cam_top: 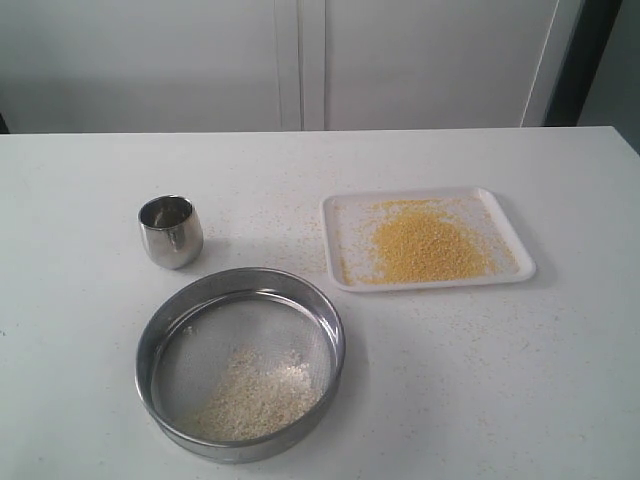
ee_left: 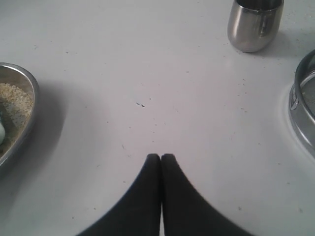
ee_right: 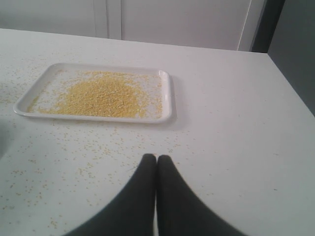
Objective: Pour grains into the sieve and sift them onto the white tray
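The sieve (cam_top: 240, 278), a wide steel ring with mesh, rests at the table's front left and holds pale off-white flakes (cam_top: 255, 395). Its rim (ee_left: 301, 113) shows at the edge of the left wrist view. The white tray (cam_top: 345, 222) lies to the sieve's back right, carrying a heap of golden-yellow grains (cam_top: 425, 245). The right wrist view also shows the tray (ee_right: 167, 98) and its grains (ee_right: 101, 96). My left gripper (ee_left: 161, 157) is shut and empty over bare table. My right gripper (ee_right: 156, 158) is shut and empty, short of the tray. Neither arm appears in the exterior view.
A small steel cup (cam_top: 171, 231) stands upright behind the sieve, also in the left wrist view as the cup (ee_left: 254, 24). A steel bowl (ee_left: 24, 88) with pale grains sits at that view's edge. Stray grains (ee_right: 88, 162) dot the table around the tray.
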`<state>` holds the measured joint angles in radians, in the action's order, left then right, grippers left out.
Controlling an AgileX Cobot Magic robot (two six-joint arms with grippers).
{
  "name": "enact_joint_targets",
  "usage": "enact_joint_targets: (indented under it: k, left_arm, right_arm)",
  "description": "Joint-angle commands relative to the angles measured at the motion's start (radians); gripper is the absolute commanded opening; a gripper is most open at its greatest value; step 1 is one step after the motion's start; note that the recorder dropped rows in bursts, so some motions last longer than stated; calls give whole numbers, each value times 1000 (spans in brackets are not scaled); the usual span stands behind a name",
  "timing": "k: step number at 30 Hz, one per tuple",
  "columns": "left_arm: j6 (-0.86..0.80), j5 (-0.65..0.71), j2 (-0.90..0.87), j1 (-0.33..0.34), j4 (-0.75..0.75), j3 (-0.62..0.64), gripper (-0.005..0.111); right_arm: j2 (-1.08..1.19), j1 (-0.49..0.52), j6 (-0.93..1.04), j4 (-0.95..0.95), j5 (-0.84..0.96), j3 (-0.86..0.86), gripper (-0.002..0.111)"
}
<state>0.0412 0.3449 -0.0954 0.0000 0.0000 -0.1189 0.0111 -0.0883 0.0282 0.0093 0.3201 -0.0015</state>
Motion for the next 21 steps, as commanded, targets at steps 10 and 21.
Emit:
enact_joint_targets:
  k: [10,21]
  left_arm:
    - [4,-40,66,1,-22,113,0]
    - [0,-76,95,1,-26,119,0]
  right_arm:
    - [-2,-2,-6,-9,-8,1,0]
    - [-2,-2,-6,-9,-8,1,0]
